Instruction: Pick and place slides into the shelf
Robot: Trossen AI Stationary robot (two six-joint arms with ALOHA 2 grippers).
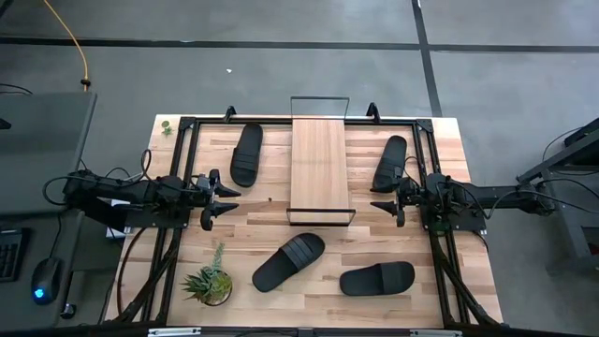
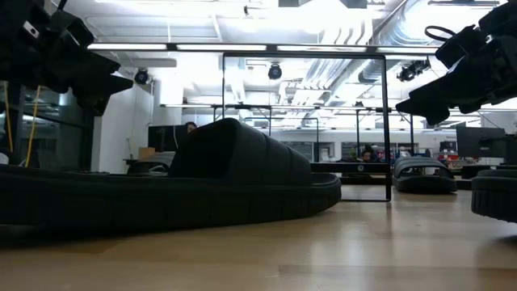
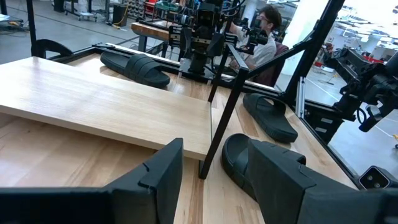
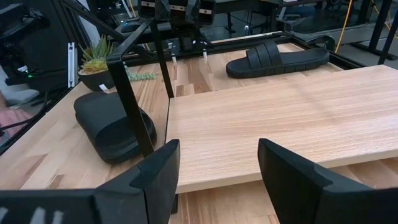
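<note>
The shelf [image 1: 318, 168], a light-wood board in a thin black wire frame, stands at the table's middle. Four black slides lie sole-down on the table around it: far-left [image 1: 246, 154], far-right [image 1: 390, 162], near-middle [image 1: 288, 261] and near-right [image 1: 376, 278]. My left gripper [image 1: 220, 199] hovers open just left of the shelf's near end and touches nothing. My right gripper [image 1: 386, 198] hovers open just right of that end. In the left wrist view the open fingers [image 3: 165, 180] point at the board [image 3: 93, 102] and the near-middle slide [image 3: 242, 158]. The right wrist view shows the board [image 4: 280, 118] and the far-left slide [image 4: 277, 57].
A small potted plant [image 1: 208, 281] stands near the table's near-left corner. Black frame rails [image 1: 178, 168] run along the table's left and right sides. The shelf's upright wire post [image 3: 224, 112] rises at its near corner. People sit in the room beyond the table.
</note>
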